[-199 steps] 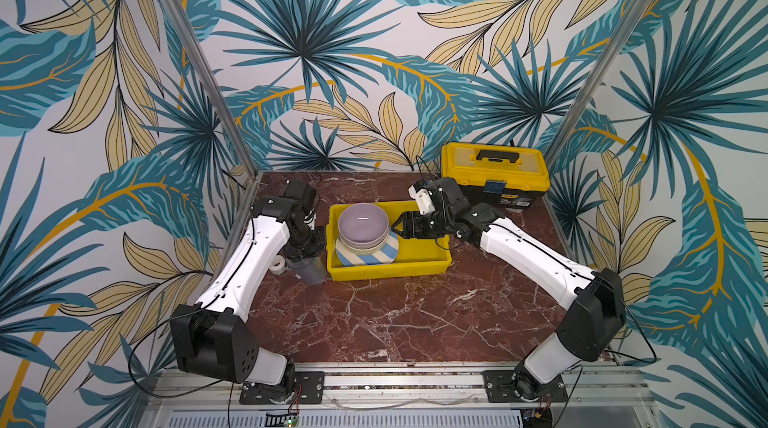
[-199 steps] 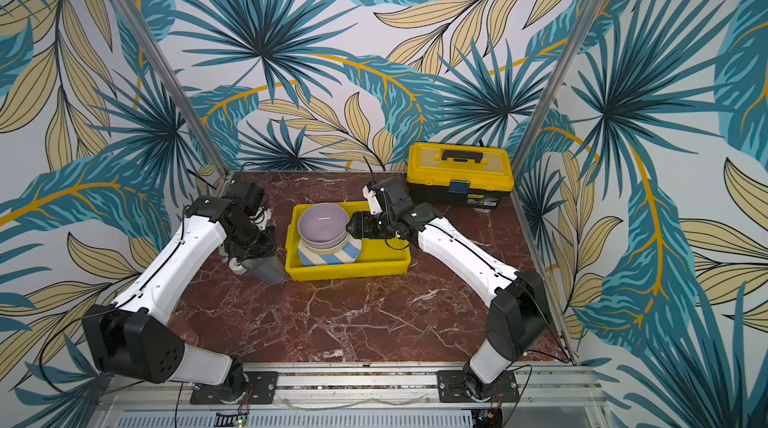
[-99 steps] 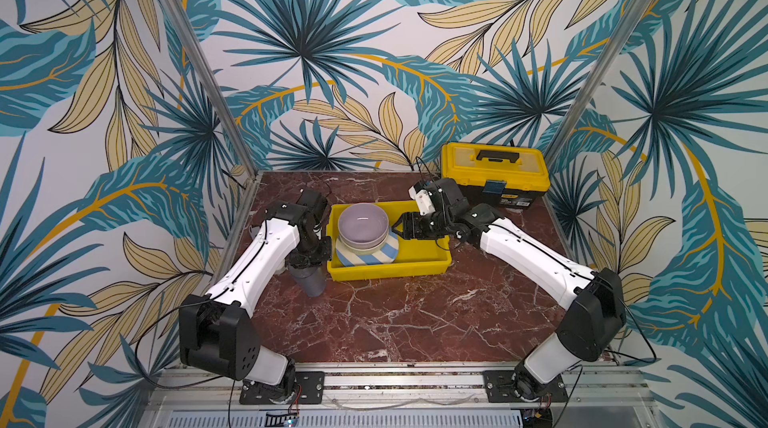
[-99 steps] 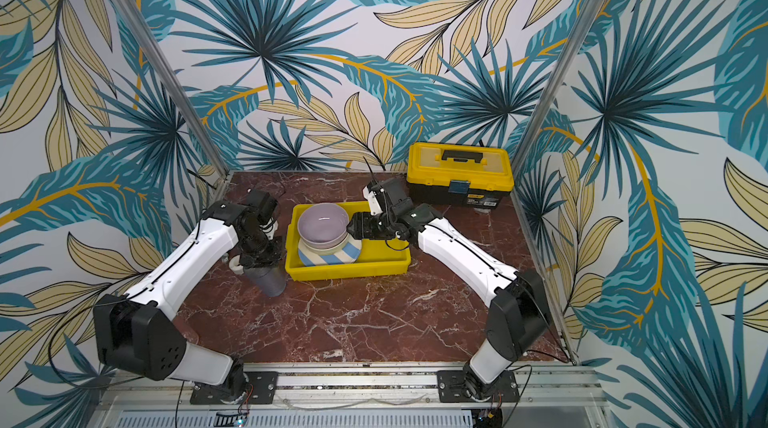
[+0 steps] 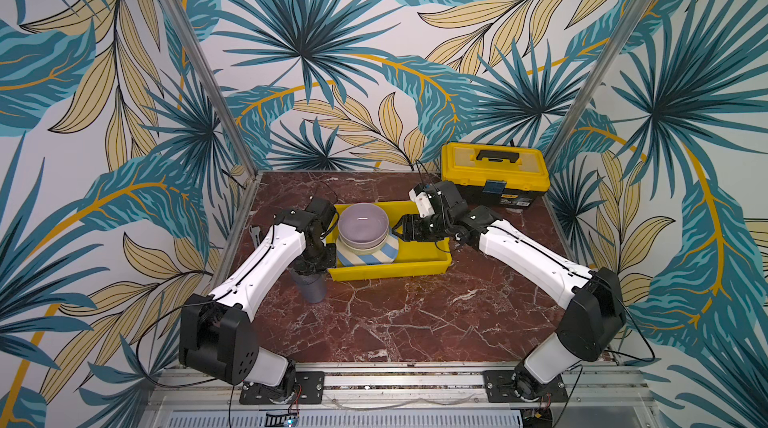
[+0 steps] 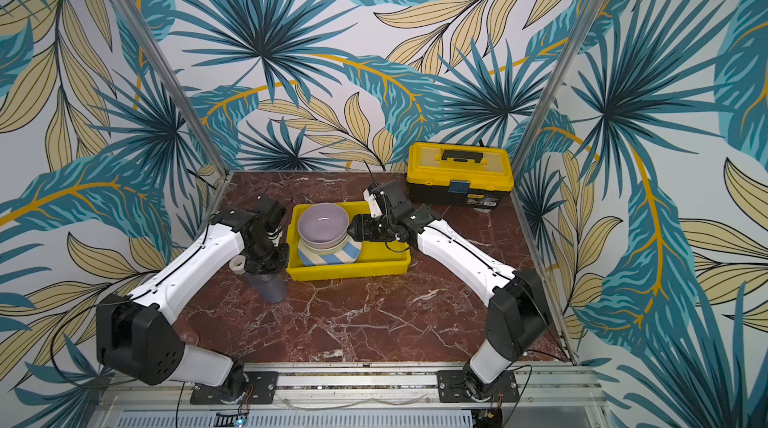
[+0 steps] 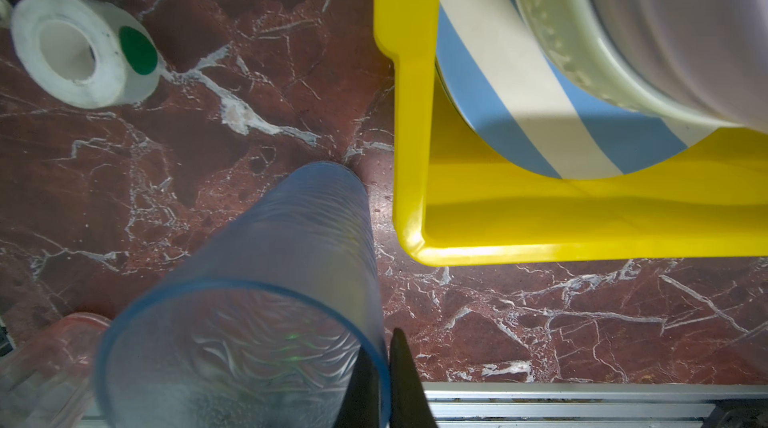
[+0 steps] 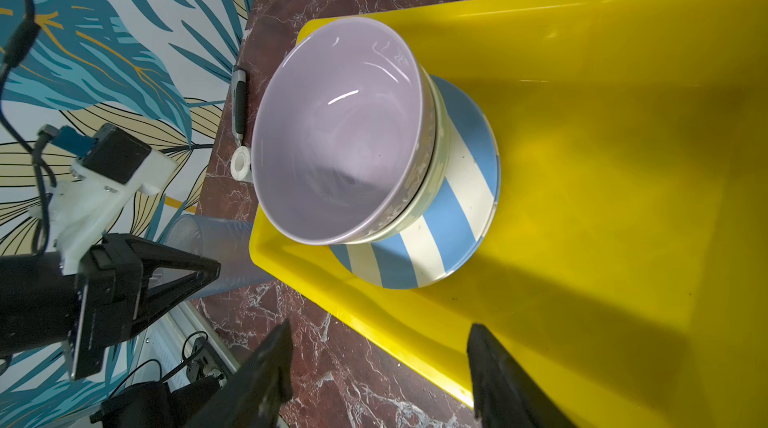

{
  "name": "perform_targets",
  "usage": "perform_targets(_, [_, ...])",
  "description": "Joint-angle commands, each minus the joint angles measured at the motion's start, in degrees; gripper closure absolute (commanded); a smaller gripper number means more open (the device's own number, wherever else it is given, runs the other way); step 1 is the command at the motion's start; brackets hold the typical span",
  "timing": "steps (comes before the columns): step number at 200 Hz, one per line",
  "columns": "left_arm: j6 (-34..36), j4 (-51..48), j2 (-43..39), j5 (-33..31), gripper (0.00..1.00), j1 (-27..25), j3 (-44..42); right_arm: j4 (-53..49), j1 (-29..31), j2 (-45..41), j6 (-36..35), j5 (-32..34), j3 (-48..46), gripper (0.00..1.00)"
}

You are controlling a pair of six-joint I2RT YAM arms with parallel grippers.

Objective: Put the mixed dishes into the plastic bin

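On the red marble tabletop, farthest left, a white tape roll lies just beside the left arm, at about 10 o'clock from the tumbler. The left gripper is pinched narrow on that tumbler's rim. In the left wrist view one dark finger sits outside the bluish ribbed wall and the other inside it. The tumbler hangs mouth-up and a little tilted, outside the plastic bin and close to the bin's 8 o'clock corner. Whether its base touches the marble cannot be told. A second clear tumbler shows only as a blur at the edge of the left wrist view.

The bin sits mid-table with its long sides running from 9 to 3 o'clock. In its 9 o'clock half stands a stack of dishes. The blue-white striped plate is lowest, the pale green bowl rests on it, and the lilac bowl nests on top, mouth up.

The right gripper hovers above the bin at 3 o'clock of the stack. Its fingertips point towards the bowls, spread wide, holding nothing and apart from the dishes. The yellow-and-black toolbox stands at 1 o'clock of the bin against the back wall, lid down.
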Motion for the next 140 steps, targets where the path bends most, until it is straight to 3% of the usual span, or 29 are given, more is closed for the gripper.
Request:
perform_targets(1, [-0.9, 1.1, -1.8, 0.9, 0.98, -1.2, -0.3, 0.6, -0.1, -1.9, 0.5, 0.6, -1.2, 0.32])
perform_targets(69, [1.9, 1.1, -2.4, 3.0, 0.97, -3.0, 0.7, 0.9, -0.1, -2.0, 0.9, 0.7, -1.6, 0.32])
perform_targets(140, [1.7, 1.1, 0.4, 3.2, 0.75, -7.0, 0.9, 1.0, -0.1, -2.0, 1.0, 0.9, -1.8, 0.32])
